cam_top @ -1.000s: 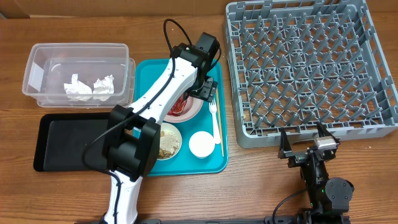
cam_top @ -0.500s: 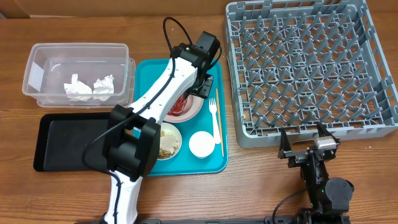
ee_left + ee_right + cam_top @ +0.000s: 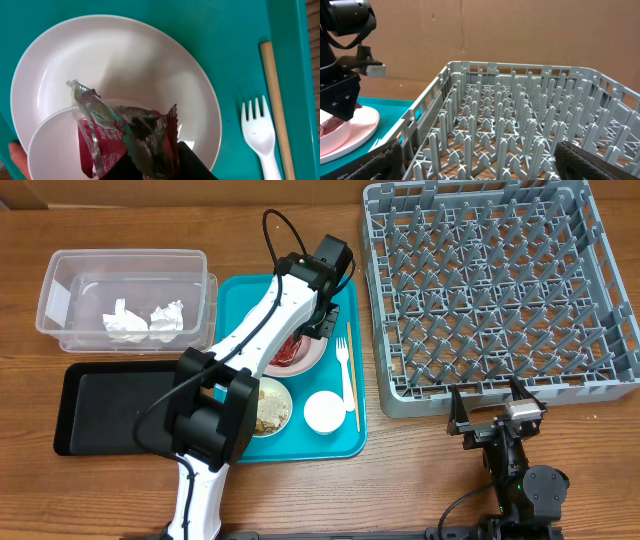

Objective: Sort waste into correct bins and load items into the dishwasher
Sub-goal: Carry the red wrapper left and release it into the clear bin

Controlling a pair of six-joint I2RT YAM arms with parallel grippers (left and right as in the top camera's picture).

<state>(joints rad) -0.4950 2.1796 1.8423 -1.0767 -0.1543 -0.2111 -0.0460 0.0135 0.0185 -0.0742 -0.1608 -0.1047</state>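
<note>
My left pincer (image 3: 157, 167) has stayed clear of the white plastic fork (image 3: 257, 132). It is clamped on the shiny red crinkled wrapper (image 3: 100, 135) over the round pale-pink plate (image 3: 125, 55). The carry to the clear rectangular plastic tub (image 3: 125, 253) looks next.

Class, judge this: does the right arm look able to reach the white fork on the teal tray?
Probably yes: the right gripper sits open and the fork lies uncovered, though the dish rack corner and left gripper crowd it.

The left end effector (image 3: 318, 328) hangs over the red wrapper (image 3: 289, 350) and pink plate (image 3: 314, 359) on the teal tray (image 3: 240, 295).
</note>
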